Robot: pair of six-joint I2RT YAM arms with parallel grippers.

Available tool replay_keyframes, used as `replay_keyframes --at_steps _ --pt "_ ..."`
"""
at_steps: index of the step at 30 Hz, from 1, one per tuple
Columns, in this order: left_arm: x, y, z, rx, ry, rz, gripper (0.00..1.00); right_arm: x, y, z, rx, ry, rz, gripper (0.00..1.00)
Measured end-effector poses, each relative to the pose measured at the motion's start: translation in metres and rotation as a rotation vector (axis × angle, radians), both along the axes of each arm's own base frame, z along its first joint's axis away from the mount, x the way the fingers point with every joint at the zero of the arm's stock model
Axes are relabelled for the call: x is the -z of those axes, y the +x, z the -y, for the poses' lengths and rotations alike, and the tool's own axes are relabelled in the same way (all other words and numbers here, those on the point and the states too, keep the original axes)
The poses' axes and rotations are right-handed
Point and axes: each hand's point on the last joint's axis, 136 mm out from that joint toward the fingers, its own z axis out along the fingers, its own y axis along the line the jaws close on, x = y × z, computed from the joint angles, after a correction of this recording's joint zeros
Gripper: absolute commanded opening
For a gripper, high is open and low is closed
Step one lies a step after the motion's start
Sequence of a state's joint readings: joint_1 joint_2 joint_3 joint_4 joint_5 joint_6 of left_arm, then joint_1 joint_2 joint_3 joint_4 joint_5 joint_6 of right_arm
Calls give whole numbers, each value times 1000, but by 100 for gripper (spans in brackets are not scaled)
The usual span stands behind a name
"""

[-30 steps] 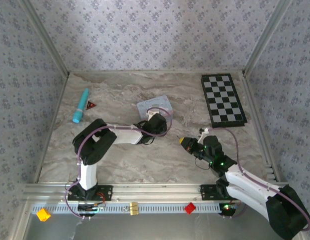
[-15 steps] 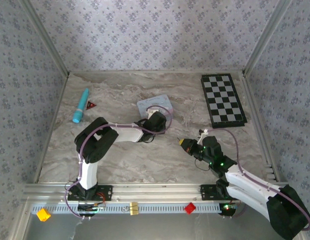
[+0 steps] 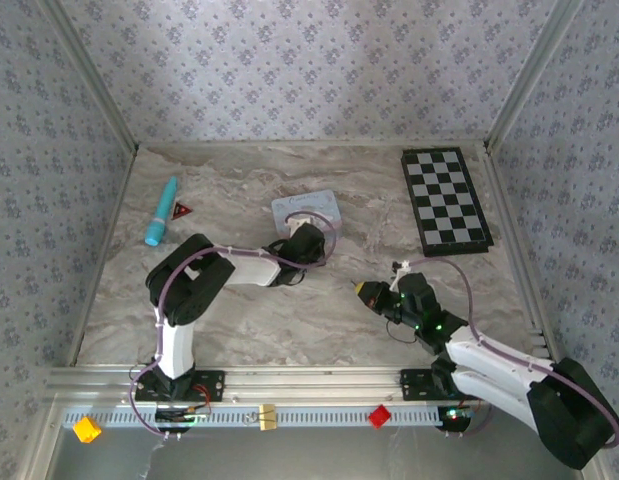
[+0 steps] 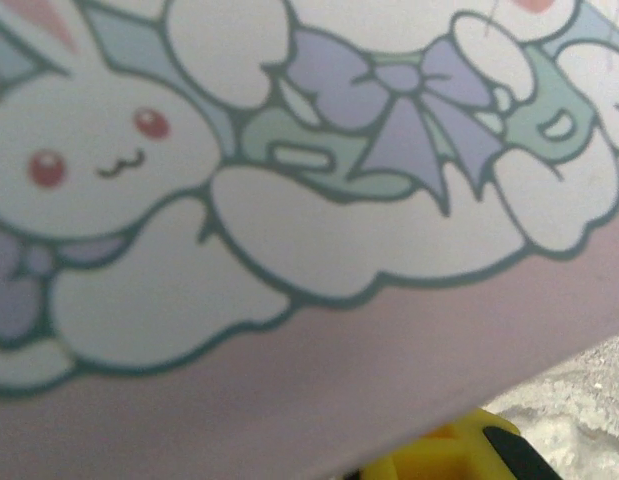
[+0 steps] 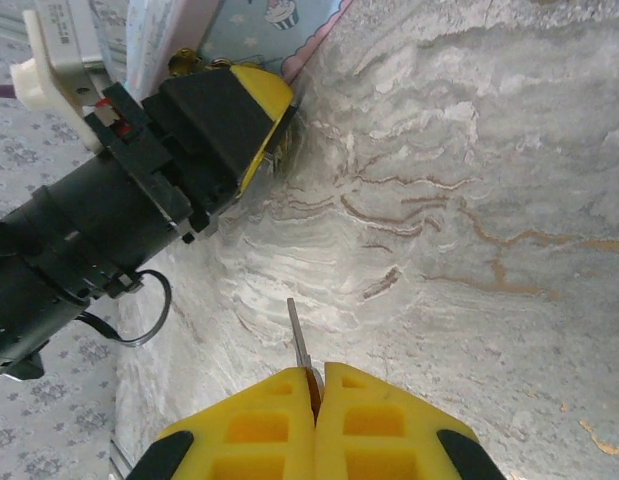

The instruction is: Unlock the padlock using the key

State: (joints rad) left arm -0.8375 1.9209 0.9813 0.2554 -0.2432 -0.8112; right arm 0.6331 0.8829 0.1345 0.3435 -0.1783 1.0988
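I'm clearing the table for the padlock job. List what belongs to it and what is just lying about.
Job: key in the right gripper; tin at the left gripper.
Lying about: chessboard; blue tube; red triangle.

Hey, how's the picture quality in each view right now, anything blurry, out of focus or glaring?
Top external: even, soft light, faint shadows under the arms, no glare on the table. Left wrist: so close to the tin that its cartoon print is soft and out of focus. Right wrist: marble veins sharp, the key in the right gripper thin but clear.
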Motion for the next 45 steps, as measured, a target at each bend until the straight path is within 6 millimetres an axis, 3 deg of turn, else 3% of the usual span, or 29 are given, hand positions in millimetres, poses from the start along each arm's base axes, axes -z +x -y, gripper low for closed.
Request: replay_keyframes --at_steps 10,18,31,45 --pt "-22 -41 -16 13 -110 -102 12 23 3 -23 -45 7 -74 0" --pt "-25 -70 -21 -9 -255 -231 9 12 19 -56 -82 128 -49 0" --pt "-24 -80 -23 -86 -482 -361 8 19 20 -85 -113 273 -58 0" --pt "-37 -76 -16 -102 -621 -368 7 0 24 -86 -131 356 -41 0"
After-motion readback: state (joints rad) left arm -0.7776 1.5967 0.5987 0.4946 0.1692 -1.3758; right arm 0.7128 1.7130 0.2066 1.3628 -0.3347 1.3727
